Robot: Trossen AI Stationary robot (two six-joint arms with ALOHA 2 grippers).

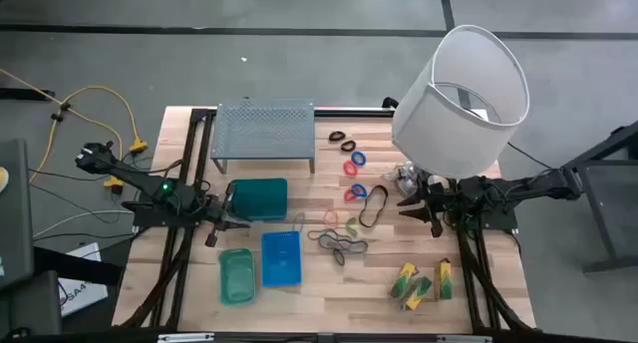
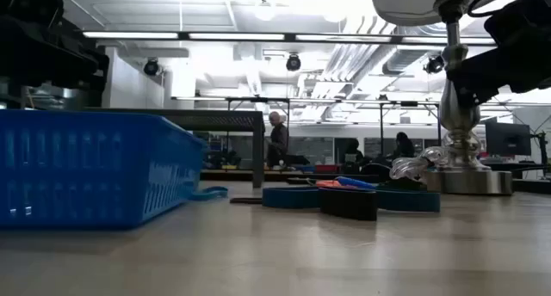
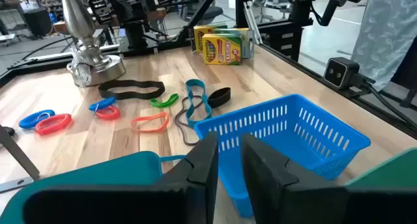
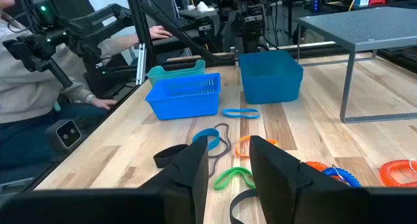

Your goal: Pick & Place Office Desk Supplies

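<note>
The office desk supplies lie loose on the wooden table. They include red and blue rings [image 1: 356, 164], a black loop [image 1: 346, 142], a long black band [image 1: 376, 205], green [image 4: 234, 177] and orange [image 3: 150, 122] bands, and yellow-green packets [image 1: 419, 281]. My left gripper [image 1: 231, 223] hovers at the table's left between the teal bin [image 1: 261, 198] and the blue basket [image 1: 281, 257]. It is narrowly open, with nothing between its fingers [image 3: 203, 168]. My right gripper [image 1: 407, 205] stands by the lamp base, pointing toward the bands. It is open and holds nothing [image 4: 229, 162].
A grey perforated rack [image 1: 264, 134] stands at the far side. A big white-shaded lamp [image 1: 464, 99] stands at the far right, its metal base [image 3: 91, 64] on the table. A green basket [image 1: 236, 275] lies near the front left. A person sits beyond the table [image 4: 39, 87].
</note>
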